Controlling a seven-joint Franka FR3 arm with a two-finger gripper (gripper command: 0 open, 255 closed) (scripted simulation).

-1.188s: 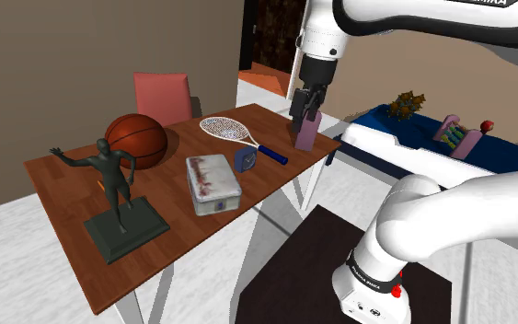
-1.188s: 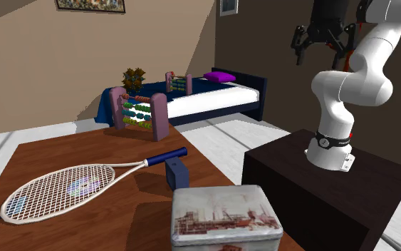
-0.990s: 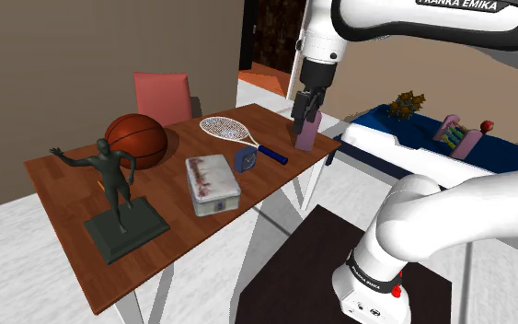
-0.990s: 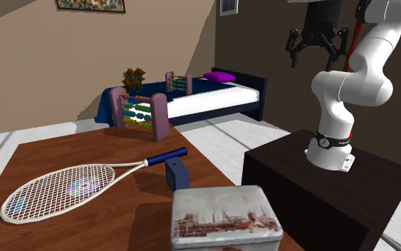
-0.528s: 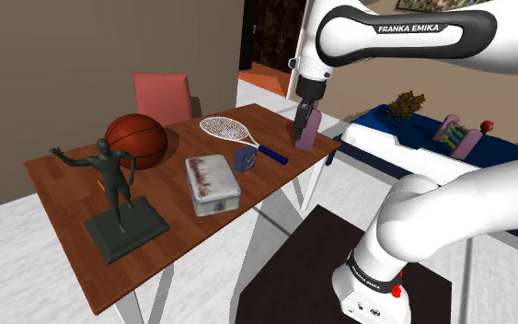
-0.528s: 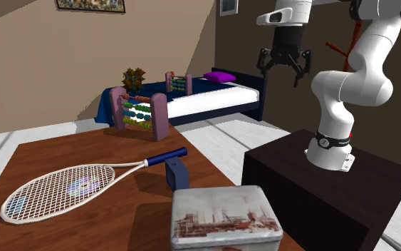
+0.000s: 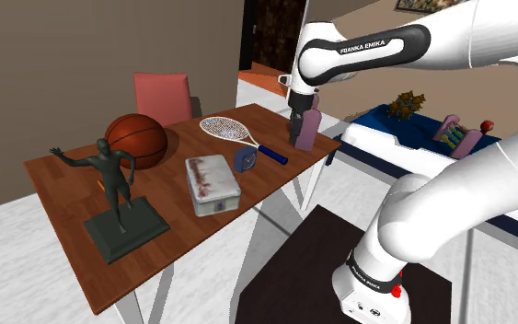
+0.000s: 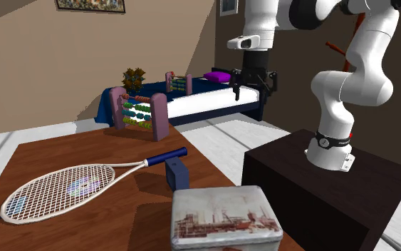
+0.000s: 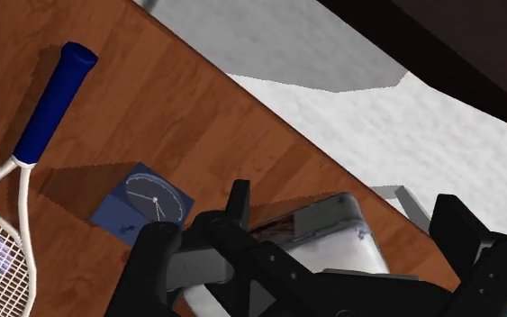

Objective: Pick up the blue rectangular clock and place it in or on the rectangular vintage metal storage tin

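Note:
A small blue rectangular clock (image 7: pixel 244 161) stands on the wooden table (image 7: pixel 73 170) beside the racket's blue handle. It also shows as the clock (image 8: pixel 177 173) and the clock (image 9: pixel 143 204), with a dark blue dial. The rectangular tin (image 7: pixel 212 184) with a printed lid lies shut just beside it; I also see the tin (image 8: pixel 224 217) and the tin (image 9: pixel 325 240). My gripper (image 7: pixel 296 127) hangs open and empty above the table's edge, to the shoulder view's right of the clock. Its fingers stand apart at the gripper (image 8: pixel 251 90) and the gripper (image 9: pixel 347 209).
A racket (image 7: pixel 234 132), a basketball (image 7: pixel 137 140) and a dark figure statue (image 7: pixel 117 198) share the table. An abacus (image 8: pixel 142 114) stands at the table's end behind my gripper. A red chair (image 7: pixel 163 95) is behind the table, a bed (image 8: pixel 206 96) beyond it, and my dark stand (image 8: pixel 327 192) close by.
The arm has swung down from high up towards the table. In the second exterior view the gripper moved left and lower, staying open. Nothing on the table moved.

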